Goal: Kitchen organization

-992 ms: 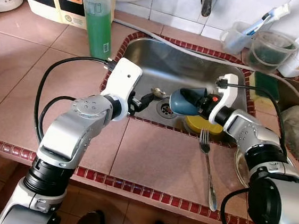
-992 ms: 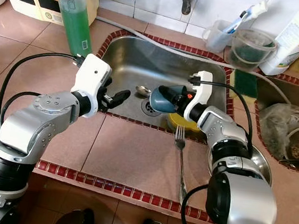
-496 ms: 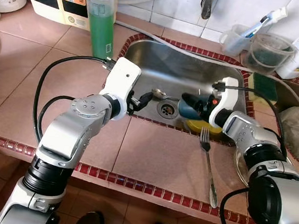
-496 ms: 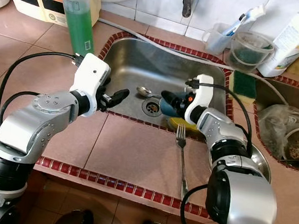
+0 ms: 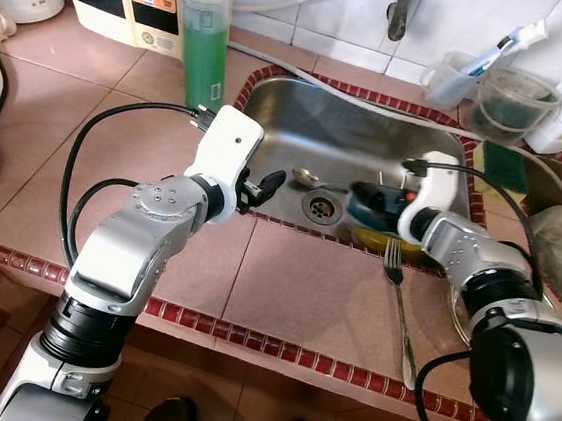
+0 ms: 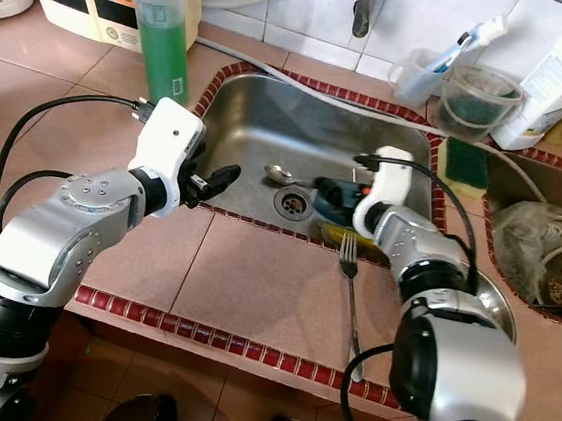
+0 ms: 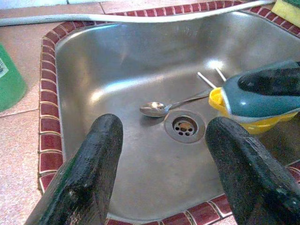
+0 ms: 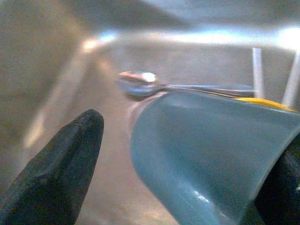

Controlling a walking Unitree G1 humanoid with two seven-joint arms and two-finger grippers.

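Right wrist view shows the right gripper open around the blue cup's wall; the left gripper hovers spread above the sink.

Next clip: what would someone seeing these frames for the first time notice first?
The right pincer reaches down into the steel sink, with a blue cup between its fingers, above a yellow dish. A spoon lies by the drain. The left pincer, fingers spread, hovers at the sink's near left rim, and a fork lies on the tiled counter in front.
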